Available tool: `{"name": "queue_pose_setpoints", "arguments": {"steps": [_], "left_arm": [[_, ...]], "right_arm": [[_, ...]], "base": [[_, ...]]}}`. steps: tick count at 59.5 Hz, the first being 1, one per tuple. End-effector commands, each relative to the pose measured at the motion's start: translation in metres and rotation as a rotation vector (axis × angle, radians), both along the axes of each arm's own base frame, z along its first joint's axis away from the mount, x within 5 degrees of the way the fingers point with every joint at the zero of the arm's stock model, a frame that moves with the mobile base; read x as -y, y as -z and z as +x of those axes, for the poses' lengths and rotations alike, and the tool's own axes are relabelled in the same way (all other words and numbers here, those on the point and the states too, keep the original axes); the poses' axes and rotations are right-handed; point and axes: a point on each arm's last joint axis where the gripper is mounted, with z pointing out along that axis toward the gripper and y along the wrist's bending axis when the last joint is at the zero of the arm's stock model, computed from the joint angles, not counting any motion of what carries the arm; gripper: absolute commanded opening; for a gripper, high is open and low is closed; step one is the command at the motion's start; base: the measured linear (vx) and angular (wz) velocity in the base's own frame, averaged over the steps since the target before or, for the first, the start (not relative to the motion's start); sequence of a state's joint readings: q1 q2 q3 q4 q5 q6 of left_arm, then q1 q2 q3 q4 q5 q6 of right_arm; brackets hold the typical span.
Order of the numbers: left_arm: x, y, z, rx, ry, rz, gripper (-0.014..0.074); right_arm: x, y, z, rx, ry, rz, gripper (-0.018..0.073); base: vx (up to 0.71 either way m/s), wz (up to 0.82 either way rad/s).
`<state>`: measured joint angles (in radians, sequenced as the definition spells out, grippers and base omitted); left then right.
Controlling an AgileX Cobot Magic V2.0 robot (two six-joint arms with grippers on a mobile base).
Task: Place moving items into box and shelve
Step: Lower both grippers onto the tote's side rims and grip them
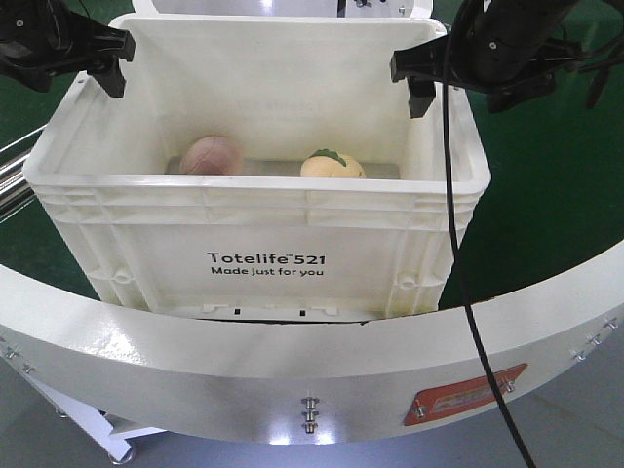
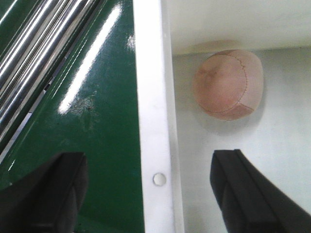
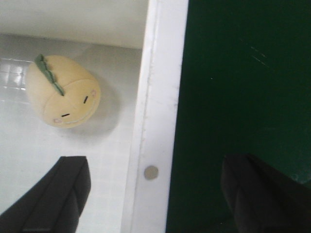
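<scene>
Left hand hangs open astride the 9 o'clock rim of the large white ribbed plastic crate, one finger inside, one outside. At 3 o'clock the right hand is open likewise. On the crate floor, the round pinkish-brown plush fruit lies at 11 o'clock and the yellow-orange, green-leafed plush fruit at 1 o'clock, apart.

Left gripper sits high at the left, its black fingers spread wide and pointing down. Right gripper mirrors it at the right, roughly level, fingers equally wide apart and also pointing down. In the front view, both black wrists angle inward from the outer top corners.
</scene>
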<state>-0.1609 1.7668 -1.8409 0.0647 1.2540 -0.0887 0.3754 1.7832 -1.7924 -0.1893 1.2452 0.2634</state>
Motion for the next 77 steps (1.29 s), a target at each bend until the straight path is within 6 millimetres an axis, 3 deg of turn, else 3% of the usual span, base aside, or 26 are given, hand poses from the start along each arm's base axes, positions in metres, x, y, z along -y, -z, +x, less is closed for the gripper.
{"name": "queue_pose_setpoints", "arguments": {"steps": [1, 13, 39, 60, 77], "left_arm": [[0.000, -0.024, -0.009, 0.081, 0.002, -0.011, 0.0593], [0.001, -0.012, 0.000, 0.050, 0.000, -0.004, 0.0594], [0.003, -0.009, 0.001, 0.039, 0.004, -0.028, 0.0594], [0.004, -0.005, 0.004, 0.026, 0.006, -0.031, 0.0594], [0.010, -0.001, 0.006, 0.007, 0.024, -0.085, 0.0594]], "right_arm": [[0.004, -0.025, -0.004, 0.096, 0.004, 0.023, 0.0588], [0.003, -0.014, 0.003, 0.076, 0.053, 0.033, 0.0588], [0.002, -0.010, 0.008, 0.088, 0.082, 0.047, 0.0582], [0.003, -0.010, 0.009, 0.098, 0.097, 0.046, 0.0498], [0.003, -0.009, 0.008, 0.082, 0.100, 0.039, 0.0480]], "base": [[0.00, 0.00], [0.00, 0.00], [0.00, 0.00], [0.00, 0.00], [0.00, 0.00]]}}
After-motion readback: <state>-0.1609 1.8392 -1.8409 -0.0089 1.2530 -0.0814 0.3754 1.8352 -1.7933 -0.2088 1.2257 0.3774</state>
